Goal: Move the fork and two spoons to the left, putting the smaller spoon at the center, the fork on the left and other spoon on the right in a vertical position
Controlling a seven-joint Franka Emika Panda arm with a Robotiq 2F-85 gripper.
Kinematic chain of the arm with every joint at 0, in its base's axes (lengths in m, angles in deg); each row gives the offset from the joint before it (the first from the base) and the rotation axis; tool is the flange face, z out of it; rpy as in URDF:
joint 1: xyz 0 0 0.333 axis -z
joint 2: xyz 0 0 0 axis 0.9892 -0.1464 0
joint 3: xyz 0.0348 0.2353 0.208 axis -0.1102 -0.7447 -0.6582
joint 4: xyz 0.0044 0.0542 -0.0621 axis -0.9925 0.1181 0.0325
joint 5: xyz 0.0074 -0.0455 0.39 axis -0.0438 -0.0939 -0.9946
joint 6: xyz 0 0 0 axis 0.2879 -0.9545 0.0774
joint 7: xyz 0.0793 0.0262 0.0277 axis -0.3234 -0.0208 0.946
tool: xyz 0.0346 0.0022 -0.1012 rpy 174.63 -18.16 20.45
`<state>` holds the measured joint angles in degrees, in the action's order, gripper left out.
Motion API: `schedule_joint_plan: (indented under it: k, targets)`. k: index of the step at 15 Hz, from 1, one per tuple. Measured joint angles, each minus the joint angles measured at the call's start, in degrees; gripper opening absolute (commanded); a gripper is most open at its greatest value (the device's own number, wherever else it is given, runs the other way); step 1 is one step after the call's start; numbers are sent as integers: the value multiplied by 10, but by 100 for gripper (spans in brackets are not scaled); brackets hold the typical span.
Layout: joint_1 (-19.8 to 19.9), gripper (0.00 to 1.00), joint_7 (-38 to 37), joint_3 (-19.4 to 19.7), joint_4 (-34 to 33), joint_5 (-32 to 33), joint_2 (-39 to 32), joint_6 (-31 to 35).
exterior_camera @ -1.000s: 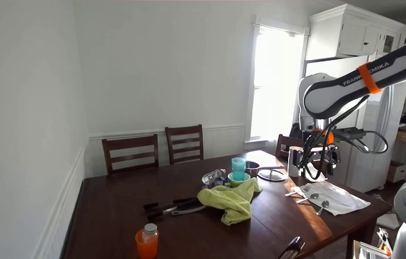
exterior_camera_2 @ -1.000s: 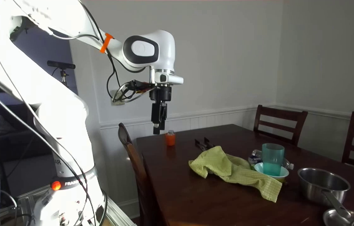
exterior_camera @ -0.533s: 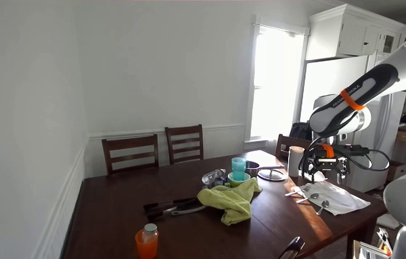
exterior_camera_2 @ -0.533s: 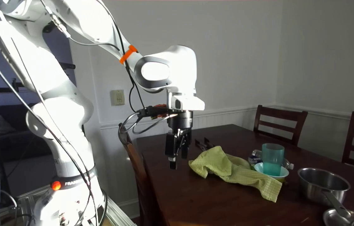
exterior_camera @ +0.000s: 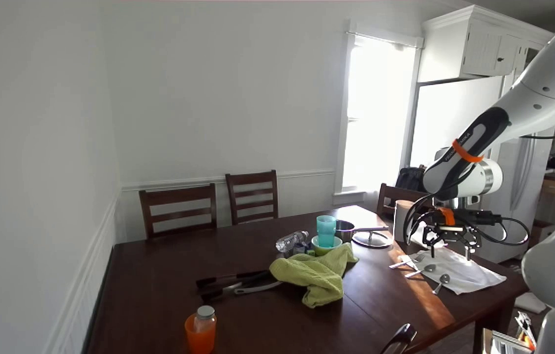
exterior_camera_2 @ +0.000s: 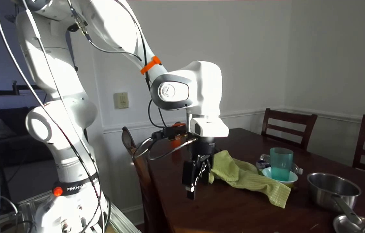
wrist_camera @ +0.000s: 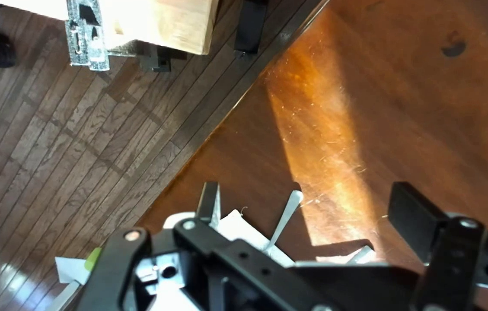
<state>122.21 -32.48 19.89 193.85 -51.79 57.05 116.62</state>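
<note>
the gripper hangs released, jaws wide apart, above the white cloth at the right corner of the table in an exterior view; there the fork lies farthest from that corner, then the middle spoon, then the last spoon closest to the near edge, heads on the white cloth. in an exterior view, the gripper shows near the middle, in front of the yellow-green cloth. in the wrist view, a slim metal handle shows in the opening between the jaws, near the table's edge; whose it is, i cannot tell.
</note>
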Motion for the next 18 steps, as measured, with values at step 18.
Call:
schedule_joint_plan:
  k: [18]
  targets:
    - [-6,100,107,59,-111,-273,-235,144]
